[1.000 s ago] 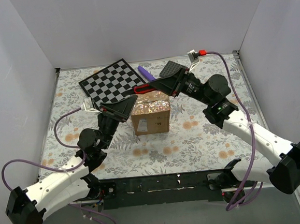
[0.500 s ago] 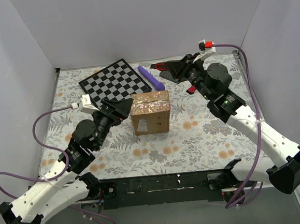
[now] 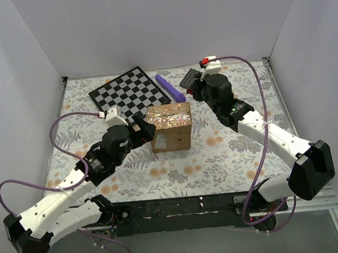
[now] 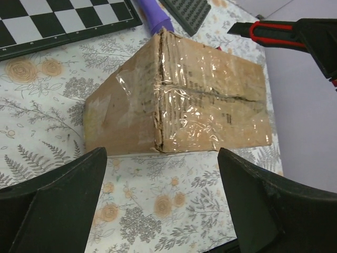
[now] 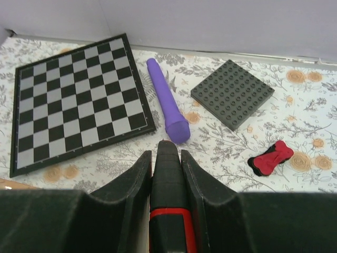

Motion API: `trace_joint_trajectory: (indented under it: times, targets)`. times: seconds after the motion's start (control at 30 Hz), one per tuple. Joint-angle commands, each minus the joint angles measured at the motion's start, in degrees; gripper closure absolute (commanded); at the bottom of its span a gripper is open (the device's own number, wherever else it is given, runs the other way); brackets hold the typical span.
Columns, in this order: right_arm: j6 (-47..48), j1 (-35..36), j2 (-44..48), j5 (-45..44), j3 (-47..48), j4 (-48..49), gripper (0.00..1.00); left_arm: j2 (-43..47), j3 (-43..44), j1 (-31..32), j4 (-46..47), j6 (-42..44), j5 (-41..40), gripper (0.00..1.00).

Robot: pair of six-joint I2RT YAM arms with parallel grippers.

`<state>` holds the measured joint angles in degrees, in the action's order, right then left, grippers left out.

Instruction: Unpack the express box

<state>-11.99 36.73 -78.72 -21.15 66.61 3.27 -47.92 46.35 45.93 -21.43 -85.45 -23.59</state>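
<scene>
The express box (image 3: 170,127), a brown carton with glossy tape over its top flaps, stands mid-table; in the left wrist view the box (image 4: 184,100) shows a dark line along its top seam. My left gripper (image 3: 141,128) is open just left of it, and its fingers (image 4: 58,205) are spread wide with only tablecloth between them. My right gripper (image 3: 194,91) hovers behind the box's far right corner, shut on a black and red box cutter (image 5: 167,179) that pokes out past the fingertips. The cutter (image 4: 268,29) also shows beyond the box.
A chessboard (image 3: 128,91) lies at the back left, with a purple cylinder (image 3: 170,87) beside it. A dark grey studded plate (image 5: 233,94) and a small red and black piece (image 5: 271,158) lie at the back right. White walls close in three sides.
My right gripper has drawn the cutter back from over the box top toward the rear. My left arm has shifted and its jaws have narrowed slightly, staying at the box's left side.
</scene>
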Motion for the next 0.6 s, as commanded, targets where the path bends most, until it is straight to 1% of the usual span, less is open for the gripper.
trace_joint_trajectory:
  times: [0.0, 0.07, 0.13, 0.2, 0.27, 0.3, 0.33, 0.4, 0.43, 0.53, 0.57]
  targets:
    - [1.8, 0.0, 0.5, 0.3, -1.6, 3.2, 0.99, -0.7, 0.9, -0.3, -0.3, 2.5, -0.2, 0.13]
    - [1.5, 0.1, 0.2, 2.2, -2.2, 3.0, 0.99, -0.7, 0.0, -0.8, 1.3, 2.7, -0.1, 0.13]
    - [1.3, 0.4, 0.5, 3.1, -2.4, 2.2, 0.99, -1.0, -0.7, -2.1, 4.4, 4.9, 2.6, 0.14]
    - [1.1, 0.9, 0.8, 3.7, -3.4, 1.8, 0.99, -2.3, -0.5, -3.4, 5.3, 5.1, 4.0, 0.16]
    - [0.6, 1.4, 1.4, 4.5, -4.4, 1.1, 0.99, -3.1, -0.2, -7.0, 5.9, 6.1, 7.8, 0.19]
    - [0.4, 1.6, 1.7, 4.6, -4.8, 1.0, 0.99, -3.7, -0.2, -8.4, 7.1, 6.6, 9.7, 0.27]
    - [0.1, 2.1, 2.3, 4.7, -5.3, 0.8, 0.99, -4.3, -0.3, -11.6, 7.9, 7.2, 14.7, 0.30]
    - [-0.7, 2.5, 3.0, 5.1, -6.5, 0.6, 0.99, -5.1, -0.5, -14.6, 9.6, 8.7, 19.4, 0.34]
    - [-0.9, 2.8, 3.7, 5.1, -6.8, 0.4, 0.99, -6.1, -0.1, -15.9, 9.7, 9.3, 20.8, 0.36]
    - [-2.2, 3.0, 5.1, 5.4, -8.2, -0.3, 0.99, -8.1, 1.7, -16.6, 9.5, 12.9, 23.5, 0.36]
    - [-2.4, 3.2, 5.6, 5.6, -8.7, -0.3, 0.99, -9.5, 2.3, -16.9, 9.3, 13.6, 27.9, 0.36]
